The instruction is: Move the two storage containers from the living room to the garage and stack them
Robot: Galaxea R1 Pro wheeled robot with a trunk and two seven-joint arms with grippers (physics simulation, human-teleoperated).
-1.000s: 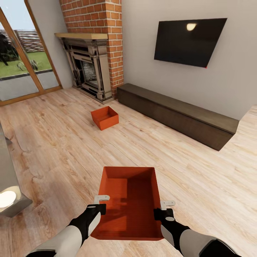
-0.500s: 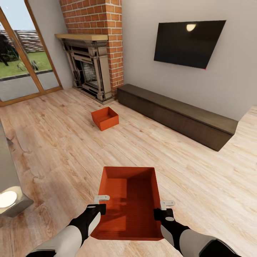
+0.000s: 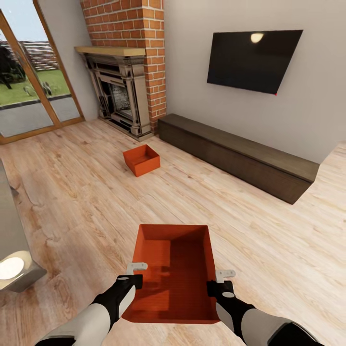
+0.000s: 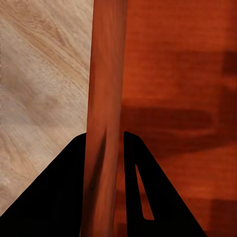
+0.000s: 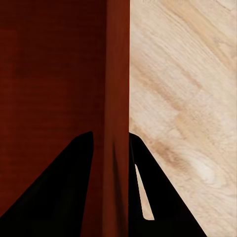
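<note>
- Left wrist view shows my left gripper (image 4: 105, 148) pinching one thin side wall of the near bin (image 4: 177, 98), with one dark finger on each side of the wall.
- My right gripper (image 5: 112, 148) pinches the other side wall the same way, so both hands are closed on this bin.
- In the head view I hold the near bin (image 3: 174, 274) out in front of me, above the wood floor (image 3: 72, 206), with its open top up and nothing inside it.
- I think the walls could slip out from my fingers, because they are thin and smooth and I only grip a small bit near the top edge.
- If one arm moves faster than the other, the bin could twist or tip and fall.
- The far bin (image 3: 141, 159) sits alone on the wood floor, in front of the brick fireplace (image 3: 119, 93) and well apart from me.
- A long dark cabinet (image 3: 240, 156) runs along the wall under the TV (image 3: 252, 57), so I should not swing the bin that way.
- A grey thing with a round light (image 3: 12, 266) is near my left arm, so a turn that way is tight.
- The wood floor between me and the far bin is open and wide.
- This is the living room, so the garage is yet to come.
</note>
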